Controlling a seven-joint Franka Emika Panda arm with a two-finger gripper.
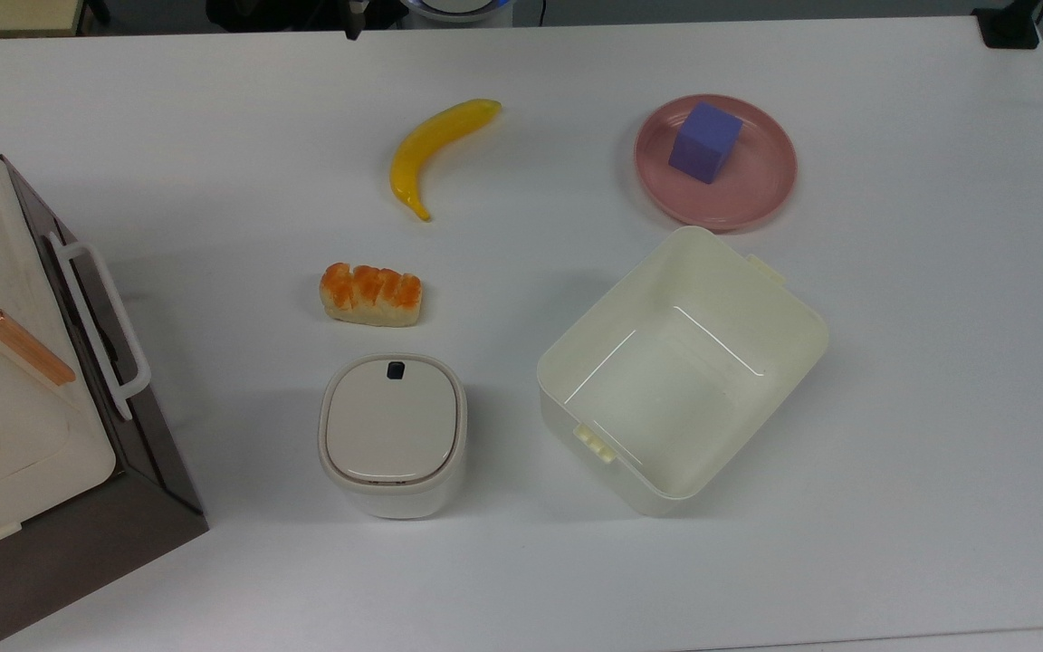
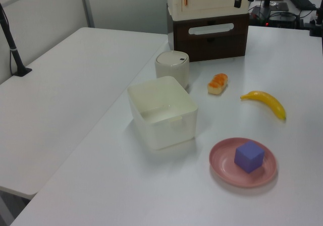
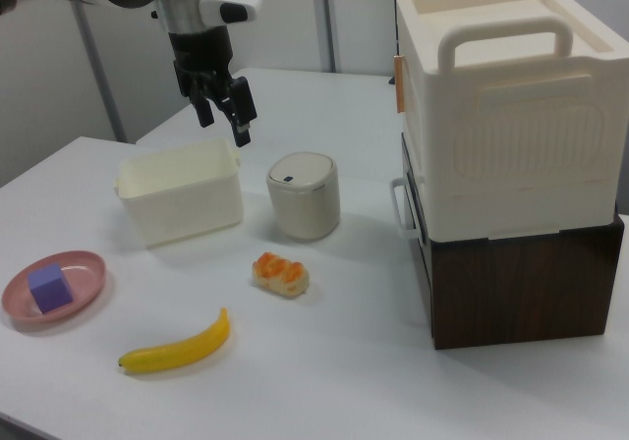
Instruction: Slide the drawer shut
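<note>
One drawer [image 2: 210, 37] sits flush in the cabinet [image 3: 521, 283] at the counter [image 1: 521, 561] edge. One banana [image 1: 435, 149], bread [image 1: 370, 293], plate [image 1: 757, 195], cube [image 1: 706, 141], tub [image 1: 680, 371], bin [image 1: 392, 433]. The tool [image 3: 224, 116] hangs above, fingers apart.

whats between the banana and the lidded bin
The bread lies between the banana and the lidded bin, clearest in the top view.

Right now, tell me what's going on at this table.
The robot's hand hangs open in the air, holding nothing, away from the dark brown cabinet. The drawer with its white bar handle looks pushed in, flush with the cabinet front. A banana, a bread piece, a lidded bin, an empty tub and a pink plate carrying a purple cube sit untouched.
</note>
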